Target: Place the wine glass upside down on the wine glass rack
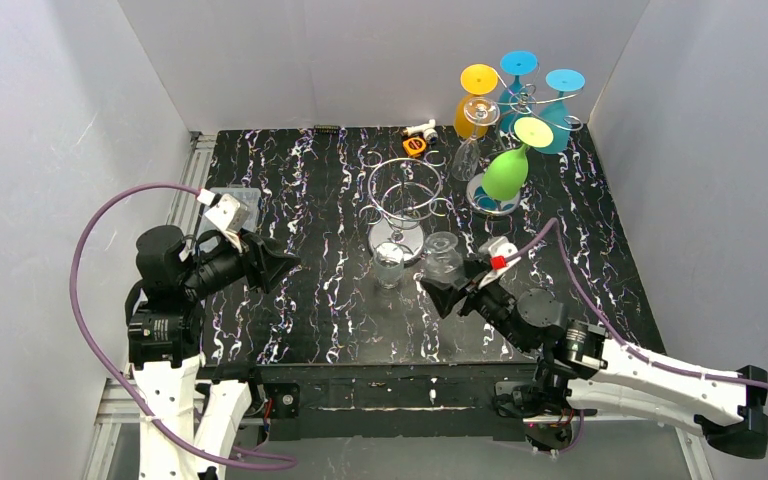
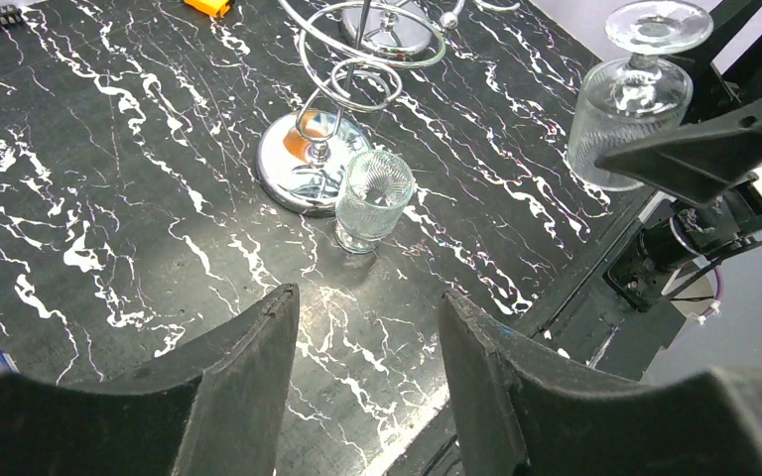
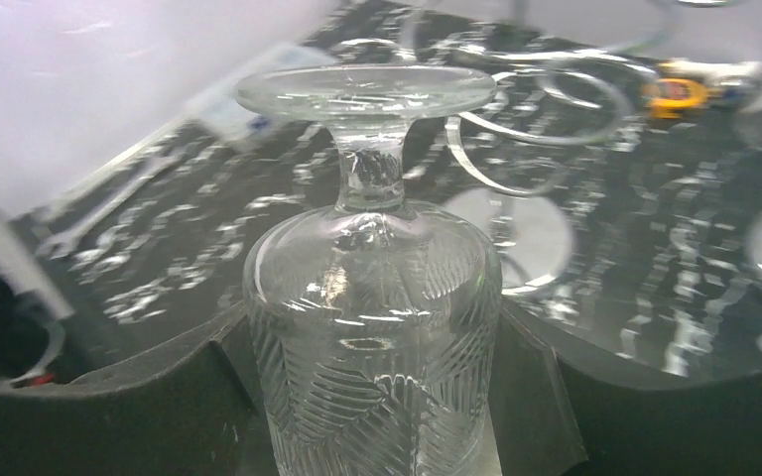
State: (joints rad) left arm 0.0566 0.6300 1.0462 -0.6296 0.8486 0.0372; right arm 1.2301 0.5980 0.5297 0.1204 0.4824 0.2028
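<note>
A clear cut-pattern wine glass (image 3: 372, 327) is held upside down, foot uppermost, with my right gripper (image 3: 372, 397) shut on its bowl. In the top view this wine glass (image 1: 442, 255) hangs above the table just right of the chrome spiral wine glass rack (image 1: 403, 195), in front of my right gripper (image 1: 452, 287). The left wrist view has the same glass (image 2: 630, 99) at its upper right. My left gripper (image 2: 367, 302) is open with nothing between its fingers, back at the table's left side (image 1: 278, 265).
A second clear glass (image 1: 390, 262) stands on the table against the rack's round base (image 2: 293, 174). A fuller rack at the back right carries yellow (image 1: 475, 100), blue (image 1: 550, 110) and green (image 1: 507, 170) glasses. An orange object (image 1: 415, 145) lies at the back.
</note>
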